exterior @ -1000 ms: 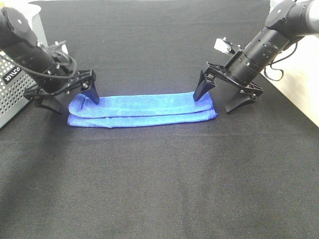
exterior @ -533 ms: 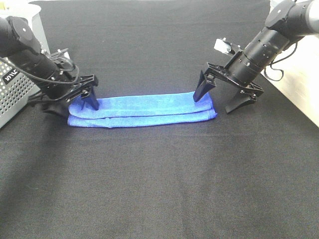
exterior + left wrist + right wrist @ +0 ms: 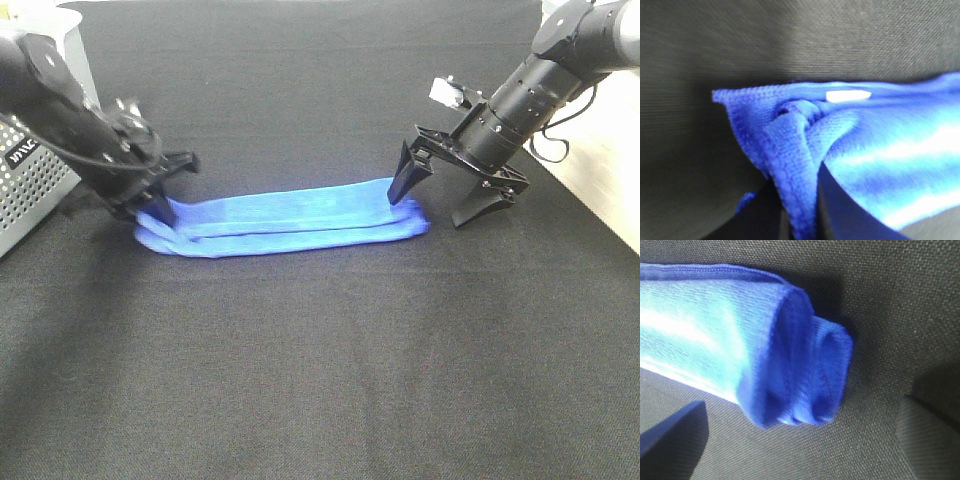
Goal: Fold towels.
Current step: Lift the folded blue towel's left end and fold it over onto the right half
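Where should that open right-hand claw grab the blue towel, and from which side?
The blue towel is probably best pinched at its right short end, where the folded layers stack into one thick edge. Come from above and the right: the right gripper has its open fingers astride that end.

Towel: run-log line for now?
towel: folded strip | left gripper: shut on towel end | right gripper: open around other end
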You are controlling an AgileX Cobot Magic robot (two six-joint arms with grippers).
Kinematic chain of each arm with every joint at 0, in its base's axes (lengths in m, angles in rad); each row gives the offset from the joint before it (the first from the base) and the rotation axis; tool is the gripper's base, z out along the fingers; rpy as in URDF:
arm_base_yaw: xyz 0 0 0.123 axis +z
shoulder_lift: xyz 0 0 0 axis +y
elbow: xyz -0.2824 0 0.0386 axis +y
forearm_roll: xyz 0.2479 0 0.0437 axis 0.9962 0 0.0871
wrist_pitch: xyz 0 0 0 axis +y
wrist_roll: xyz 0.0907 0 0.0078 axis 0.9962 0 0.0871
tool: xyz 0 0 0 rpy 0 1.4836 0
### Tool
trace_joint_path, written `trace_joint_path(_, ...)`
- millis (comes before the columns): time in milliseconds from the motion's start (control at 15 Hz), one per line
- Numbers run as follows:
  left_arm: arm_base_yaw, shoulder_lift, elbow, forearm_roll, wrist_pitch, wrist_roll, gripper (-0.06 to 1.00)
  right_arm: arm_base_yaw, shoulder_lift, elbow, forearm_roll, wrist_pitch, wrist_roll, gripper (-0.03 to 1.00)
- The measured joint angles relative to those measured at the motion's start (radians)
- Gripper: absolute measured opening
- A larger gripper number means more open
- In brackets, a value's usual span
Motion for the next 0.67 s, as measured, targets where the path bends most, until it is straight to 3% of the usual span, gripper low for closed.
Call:
trace_joint_path(133, 0.0, -0.083, -0.016, 0.158, 0.047, -0.061, 0.07, 0.0, -0.029, 0.0, 0.0, 0.003, 0.003, 0.95)
trace_joint_path(267, 0.0, -0.132, -0.071, 0.245, 0.141, -0.104, 0.07, 0.0, -0.07, 0.0, -0.001, 0.014, 0.011, 0.95)
trace_joint_path(467, -0.026, -0.144, -0.179, 0.251, 0.295, -0.134, 0.07, 0.0, -0.11, 0.0, -0.005, 0.054, 0.035, 0.95)
trace_joint_path(600, -0.097, -0.144, -0.232, 0.25, 0.331, -0.184, 0.07, 0.0, -0.124, 0.0, -0.007, 0.067, 0.053, 0.95)
trace_joint_path(667, -0.097, -0.144, -0.232, 0.25, 0.331, -0.184, 0.07, 0.0, -0.124, 0.0, -0.007, 0.067, 0.053, 0.95)
